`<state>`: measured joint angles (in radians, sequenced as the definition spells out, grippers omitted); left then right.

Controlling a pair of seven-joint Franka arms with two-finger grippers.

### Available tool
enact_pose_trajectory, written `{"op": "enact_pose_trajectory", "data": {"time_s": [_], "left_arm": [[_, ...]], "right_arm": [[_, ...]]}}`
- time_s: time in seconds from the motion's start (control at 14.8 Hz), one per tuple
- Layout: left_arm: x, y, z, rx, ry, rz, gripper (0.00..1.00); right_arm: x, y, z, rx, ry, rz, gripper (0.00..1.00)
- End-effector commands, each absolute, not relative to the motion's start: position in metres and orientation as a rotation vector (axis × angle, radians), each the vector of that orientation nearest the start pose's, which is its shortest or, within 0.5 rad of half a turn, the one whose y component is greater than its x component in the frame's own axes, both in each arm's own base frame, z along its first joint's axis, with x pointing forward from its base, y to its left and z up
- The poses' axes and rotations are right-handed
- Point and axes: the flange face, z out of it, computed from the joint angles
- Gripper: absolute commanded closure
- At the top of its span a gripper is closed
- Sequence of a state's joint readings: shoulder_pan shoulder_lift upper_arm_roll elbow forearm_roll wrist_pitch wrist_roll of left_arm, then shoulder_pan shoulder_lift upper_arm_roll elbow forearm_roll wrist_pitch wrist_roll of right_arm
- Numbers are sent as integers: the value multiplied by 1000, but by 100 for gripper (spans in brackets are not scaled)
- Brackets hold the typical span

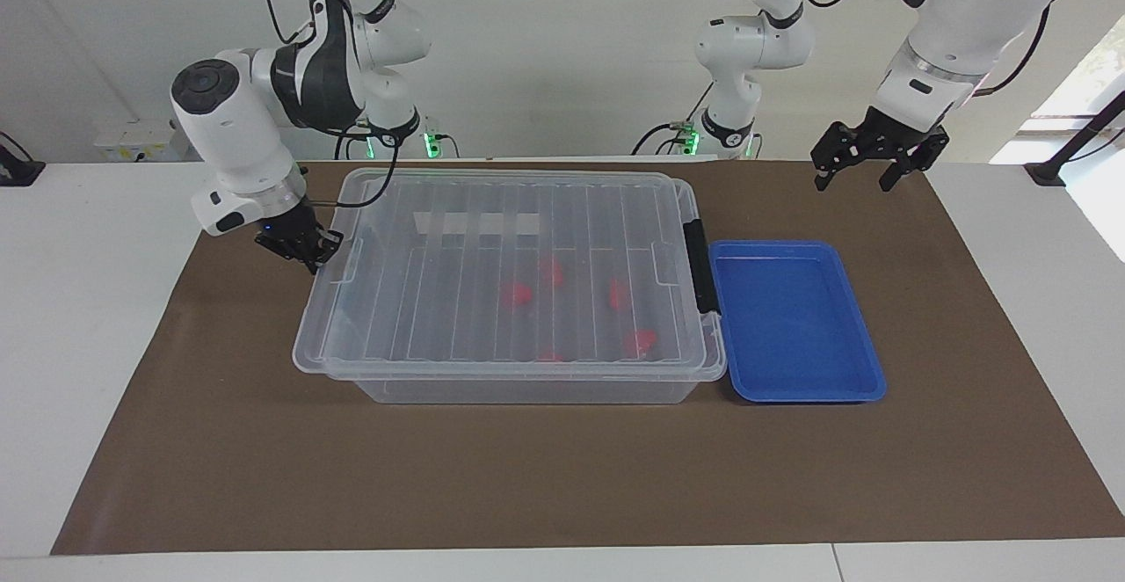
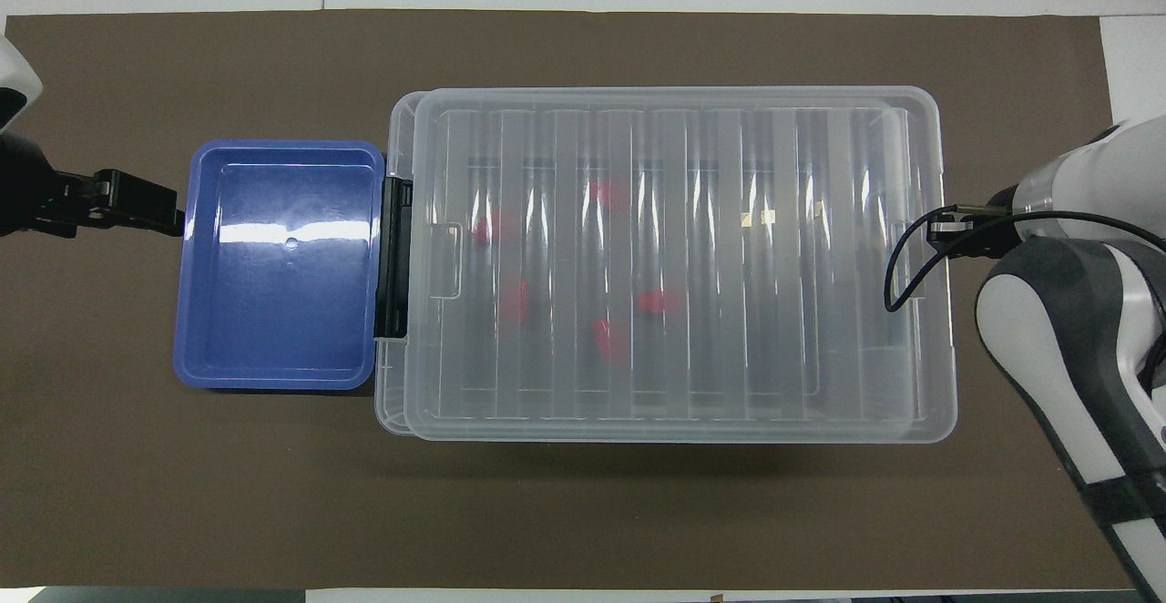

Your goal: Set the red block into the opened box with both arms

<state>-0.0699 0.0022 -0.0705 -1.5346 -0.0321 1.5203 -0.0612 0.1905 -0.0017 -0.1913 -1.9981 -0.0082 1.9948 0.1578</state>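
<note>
The box (image 1: 527, 391) is a clear bin mid-table, and its ribbed lid (image 1: 457, 309) lies flat over it, nearly square with its rim. Several red blocks (image 1: 517, 294) show through the lid (image 2: 820, 266), lying in the half of the box (image 2: 398, 129) toward the left arm's end; one red block (image 2: 656, 302) sits near the middle. My right gripper (image 1: 305, 254) is shut on the lid's end rim at the right arm's end; in the overhead view the right gripper (image 2: 947, 231) is mostly hidden by its wrist. My left gripper (image 1: 852, 183) hangs open and holds nothing, waiting over the mat beside the blue tray's end; the left gripper (image 2: 150, 207) shows side-on.
An empty blue tray (image 1: 795, 391) stands against the box's black latch (image 1: 699, 265) toward the left arm's end. Two thinner white arms (image 1: 747, 46) with green lights stand at the robots' edge. A brown mat (image 1: 545, 476) covers the table.
</note>
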Motion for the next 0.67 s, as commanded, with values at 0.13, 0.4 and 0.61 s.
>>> {"op": "enact_pose_trajectory", "data": {"time_s": [0.13,0.4,0.61], "left_arm": [[536,-75,637,-3153,127,39,0],[536,-75,637,-3153,127,39,0],[536,-75,637,-3153,127,39,0]], "right_arm": [[548,14,452,-3123,305,-9,100],[548,14,452,-3123,305,-9,100],[550,14,454,-3126,301,0,100]]}}
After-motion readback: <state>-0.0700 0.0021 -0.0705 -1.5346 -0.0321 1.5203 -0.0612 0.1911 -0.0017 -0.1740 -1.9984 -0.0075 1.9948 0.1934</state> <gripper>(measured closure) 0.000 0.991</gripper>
